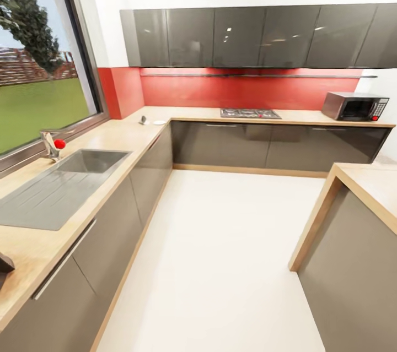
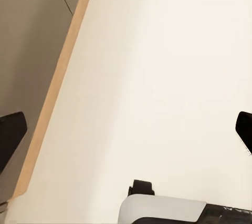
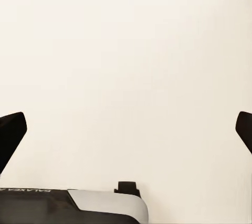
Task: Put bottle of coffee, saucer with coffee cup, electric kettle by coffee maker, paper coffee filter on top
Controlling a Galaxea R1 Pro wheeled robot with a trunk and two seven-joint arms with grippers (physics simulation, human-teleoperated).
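left fingers (image 2: 13, 134) spread, empty | right fingers (image 3: 11, 132) spread, empty | both over floor (image 1: 220, 264)

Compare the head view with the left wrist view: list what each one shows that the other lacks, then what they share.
Head view: the sink with its tap, the hob, the microwave, the wall cupboards and the window.

Left wrist view: the left gripper, its fingers spread wide with nothing between them, and part of the robot's base.

Both: the pale floor and grey cabinet fronts with a wooden plinth.
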